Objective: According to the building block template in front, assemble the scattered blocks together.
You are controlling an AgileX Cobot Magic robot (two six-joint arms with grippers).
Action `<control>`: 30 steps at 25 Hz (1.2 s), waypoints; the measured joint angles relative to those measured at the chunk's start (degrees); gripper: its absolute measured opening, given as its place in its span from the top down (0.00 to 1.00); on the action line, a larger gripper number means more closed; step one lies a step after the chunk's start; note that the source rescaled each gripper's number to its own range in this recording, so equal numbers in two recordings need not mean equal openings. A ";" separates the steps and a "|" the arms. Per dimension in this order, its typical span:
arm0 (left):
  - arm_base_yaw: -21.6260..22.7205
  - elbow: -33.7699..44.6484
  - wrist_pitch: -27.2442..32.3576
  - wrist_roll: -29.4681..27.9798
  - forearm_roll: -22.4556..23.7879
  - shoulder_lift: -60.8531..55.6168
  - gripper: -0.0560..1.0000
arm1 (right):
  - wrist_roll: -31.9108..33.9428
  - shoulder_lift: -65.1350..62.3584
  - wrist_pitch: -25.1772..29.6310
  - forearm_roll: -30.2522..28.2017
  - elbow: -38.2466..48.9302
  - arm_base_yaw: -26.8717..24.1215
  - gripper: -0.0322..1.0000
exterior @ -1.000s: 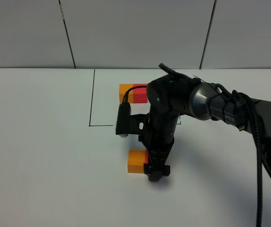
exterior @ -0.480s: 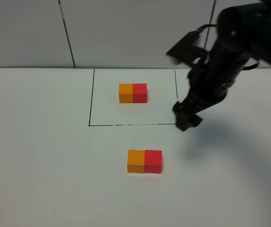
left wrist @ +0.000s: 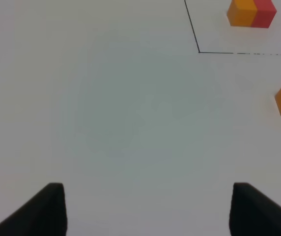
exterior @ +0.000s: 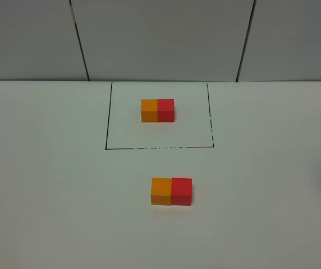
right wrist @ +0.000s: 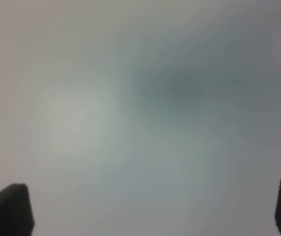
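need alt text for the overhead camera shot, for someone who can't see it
An orange cube and a red cube sit side by side and touching on a white table, orange on the left. Behind them, an identical orange and red pair rests inside a thin black rectangle drawn on the table. No robot arm is in view.

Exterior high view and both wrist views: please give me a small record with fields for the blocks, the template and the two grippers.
template: building block template, orange cube left, red right, joined, inside the drawn black rectangle
scattered blocks: orange cube and red cube, side by side and touching, outside the rectangle, nearer the camera
order match: same as template, orange left, red right
left gripper: open, holding nothing
right gripper: open wide, holding nothing
arms: none visible in exterior high view
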 joint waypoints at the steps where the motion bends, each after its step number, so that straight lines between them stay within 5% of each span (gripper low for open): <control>1: 0.00 0.00 0.00 0.00 0.00 0.00 0.45 | 0.80 -3.45 -0.43 0.06 2.52 -1.67 0.00; 6: 0.00 0.00 0.00 0.00 0.00 0.00 0.45 | 2.16 -21.22 -0.61 0.18 18.44 -6.57 0.00; 13: 0.00 0.00 0.00 0.00 0.00 0.00 0.45 | 4.41 -46.08 -0.67 0.35 33.49 -6.97 0.00; 23: 0.00 0.00 -0.02 0.00 0.00 0.00 0.45 | 4.85 -63.55 -5.58 -0.15 44.80 2.33 0.01; 30: 0.00 0.00 -0.02 0.00 0.00 0.00 0.45 | 4.89 -77.74 -5.56 -0.52 47.94 2.83 0.06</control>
